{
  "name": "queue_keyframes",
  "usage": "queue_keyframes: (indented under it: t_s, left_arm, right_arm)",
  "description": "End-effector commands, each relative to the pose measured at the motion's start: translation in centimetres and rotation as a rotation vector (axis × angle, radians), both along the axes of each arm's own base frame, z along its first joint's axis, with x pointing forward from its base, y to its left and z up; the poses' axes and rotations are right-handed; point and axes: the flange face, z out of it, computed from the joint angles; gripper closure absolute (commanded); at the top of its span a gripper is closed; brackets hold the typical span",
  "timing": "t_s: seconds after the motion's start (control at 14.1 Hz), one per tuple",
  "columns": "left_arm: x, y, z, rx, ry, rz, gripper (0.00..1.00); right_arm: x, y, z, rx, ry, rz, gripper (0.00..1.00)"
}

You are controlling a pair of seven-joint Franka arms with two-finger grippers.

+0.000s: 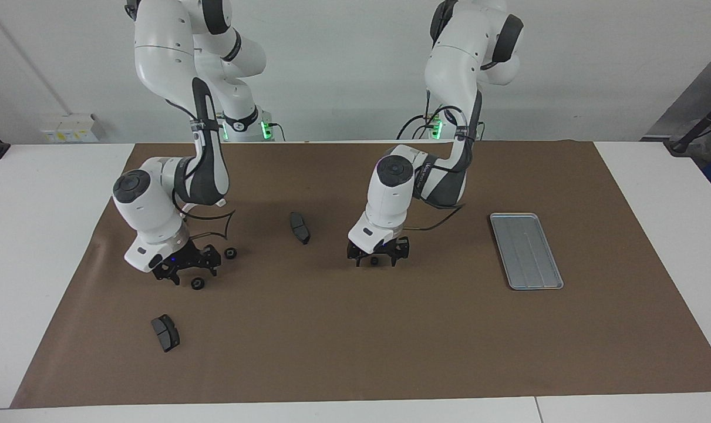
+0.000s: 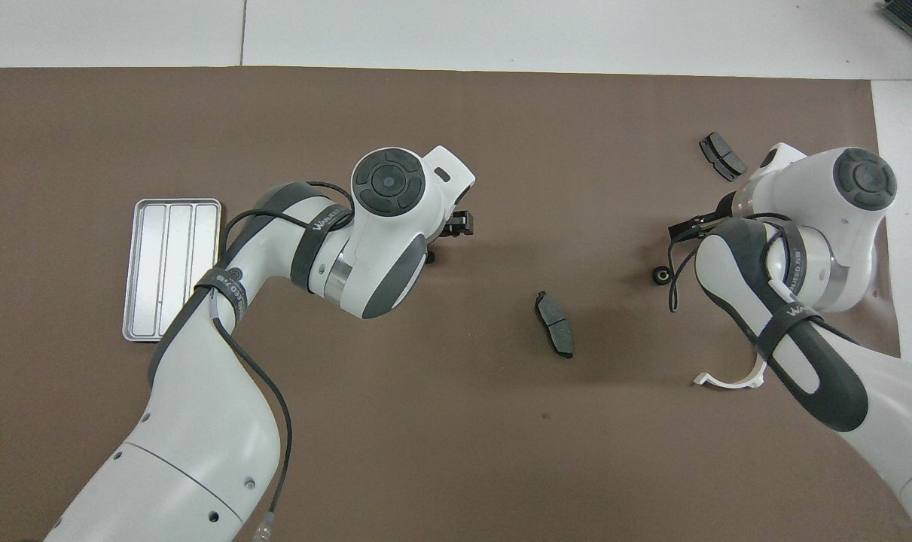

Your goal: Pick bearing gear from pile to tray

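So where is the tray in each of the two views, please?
Facing view: the tray lies at the picture's right, on the brown mat, toward the left arm's end.
Overhead view: the tray lies at the picture's left, beside the left arm.
Shared landmark: the brake pad at mid-table.

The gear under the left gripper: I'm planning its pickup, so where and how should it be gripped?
Judging by its pose, grip the gear across its round outer rim, from straight above: it lies flat on the mat, and the open left gripper is still above it.
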Motion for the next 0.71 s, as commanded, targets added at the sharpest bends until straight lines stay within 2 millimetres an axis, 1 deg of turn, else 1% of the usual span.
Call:
queue_keyframes:
  t_s: [0.0,0.28,0.35,0.5,0.64]
  left_arm:
    - [-1.32,-0.03,-1.47,0.028,-0.004,0.012,0.0]
    - [-1.42,-0.2,-2.01,0.019,-0.01,0.014,0.0]
    - [-1.43,-0.21,-2.01,0.019,-0.011,0.014,0.04]
    - [-1.43,-0.19,-2.02,0.02,-0.009,0.013,0.17]
    - [-1.48,-0.15,-2.02,0.022,-0.007,0.011,0.37]
  right_arm:
    - [0.01,-0.64,-1.18,0.033,-0.019,-0.007,0.09]
    - [-0.02,-0.65,-1.31,0.029,-0.02,0.013,0.3]
    - [0.04,-0.46,-1.25,0.03,-0.022,0.016,0.35]
    - [0.04,-0.46,-1.25,0.03,-0.022,0.015,0.44]
    - [0.11,-0.17,-1.19,0.031,-0.023,0.014,0.58]
